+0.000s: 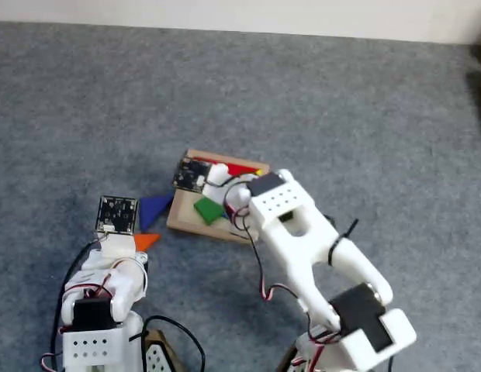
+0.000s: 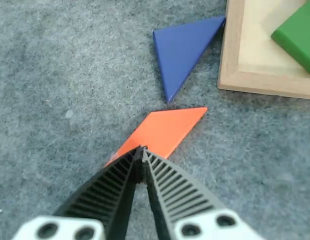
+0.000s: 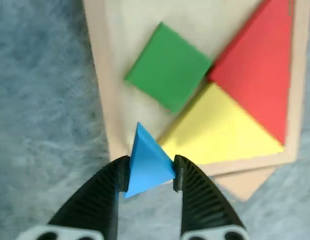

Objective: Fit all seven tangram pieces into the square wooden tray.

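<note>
One light blue triangle [image 3: 145,162] pinched by right gripper [image 3: 147,170] over tray [image 3: 97,75] rim — to drop in; left gripper [image 2: 141,155] jaws pressed together at orange piece [image 2: 167,127].

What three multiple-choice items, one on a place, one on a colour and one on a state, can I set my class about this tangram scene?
1. Where does the flat orange parallelogram piece lie?
A. inside the square wooden tray
B. on the grey carpet outside the tray
C. clamped in a tool

2. What colour is the square piece lying in the tray?
A. green
B. purple
C. white

3. How is the right tool?
A. open and empty
B. shut on nothing
C. shut on a small light-blue triangular piece

Answers:
1 B: the left wrist view shows it flat on the carpet, apart from the tray's rim.
2 A: both wrist views show a green square on the tray's floor.
3 C: the right wrist view shows the triangle clamped in that tool.
</note>
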